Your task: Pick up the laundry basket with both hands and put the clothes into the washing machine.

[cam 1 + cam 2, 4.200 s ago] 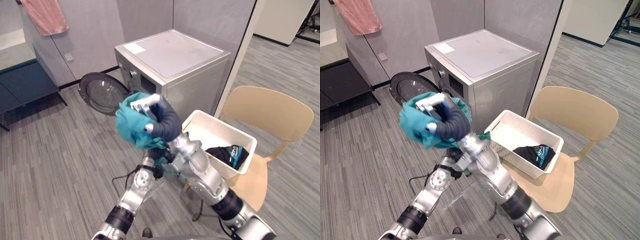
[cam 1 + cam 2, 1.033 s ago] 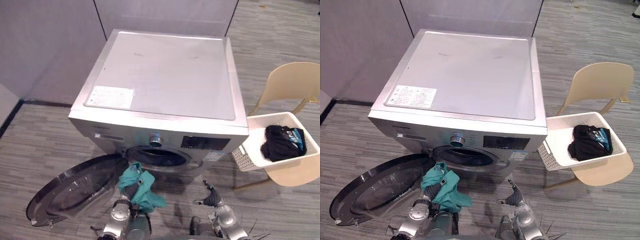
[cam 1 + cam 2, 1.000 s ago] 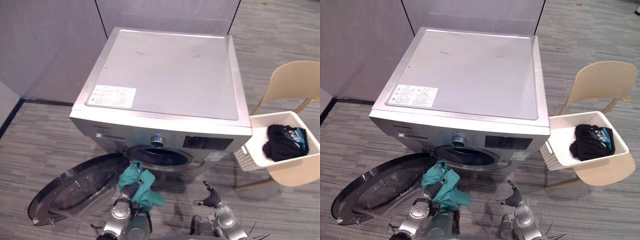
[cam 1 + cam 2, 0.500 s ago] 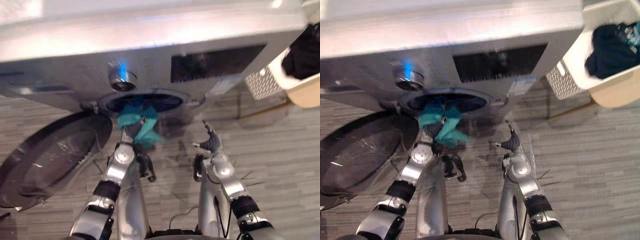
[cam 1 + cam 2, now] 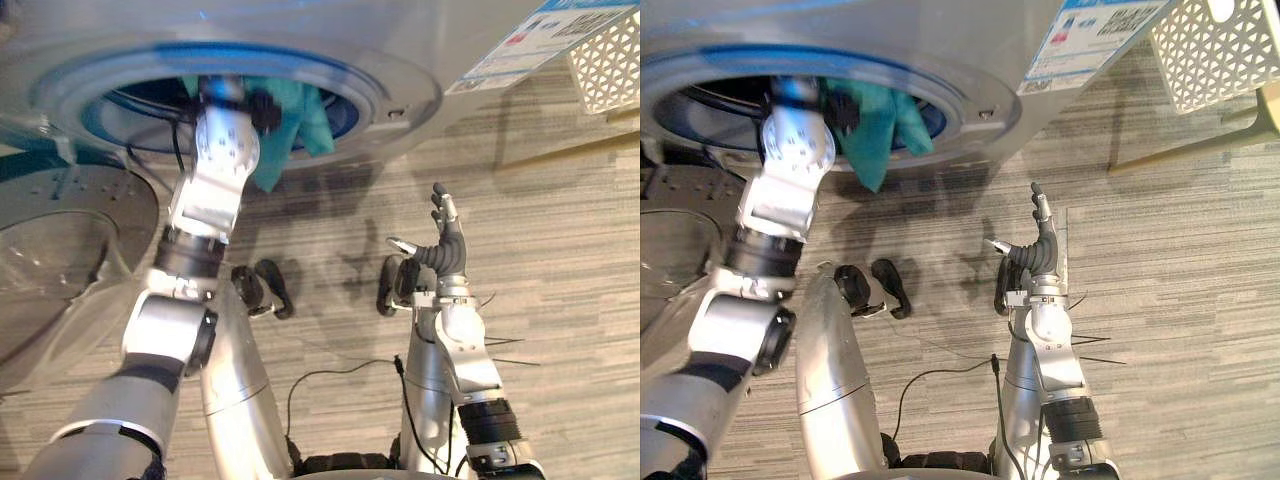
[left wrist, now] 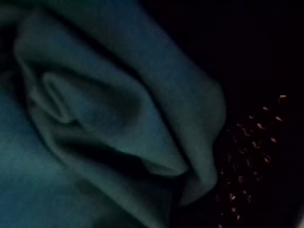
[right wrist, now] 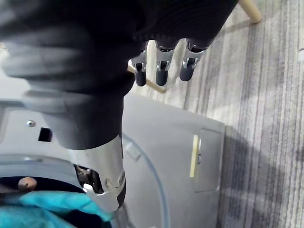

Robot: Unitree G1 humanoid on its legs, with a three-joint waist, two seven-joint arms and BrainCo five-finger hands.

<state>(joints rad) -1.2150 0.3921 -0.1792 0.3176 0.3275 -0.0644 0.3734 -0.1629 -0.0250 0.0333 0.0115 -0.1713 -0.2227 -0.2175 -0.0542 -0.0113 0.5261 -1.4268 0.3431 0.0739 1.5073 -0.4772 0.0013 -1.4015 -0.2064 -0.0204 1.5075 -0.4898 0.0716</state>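
The teal garment (image 5: 300, 125) hangs half in the washing machine's round opening (image 5: 400, 95), one end drooping over the lower rim. My left arm reaches up into that opening, and my left hand (image 5: 260, 105) is buried in the cloth at the mouth. The left wrist view has the teal garment (image 6: 118, 118) bunched up close against the dark drum. My right hand (image 5: 445, 255) stands open and empty in front of the machine, low above the floor, its fingers (image 7: 161, 71) straight. A corner of the white laundry basket (image 5: 612, 60) shows at the upper right.
The machine's round door (image 5: 70, 230) lies swung open at the left, close beside my left arm. A wooden chair leg (image 5: 1180, 150) runs under the basket at the right. Grey striped floor (image 5: 560, 250) spreads in front of the machine.
The camera has dropped close to the machine's front. My left arm has pushed the teal garment from the rim up into the opening. The right hand keeps its open pose.
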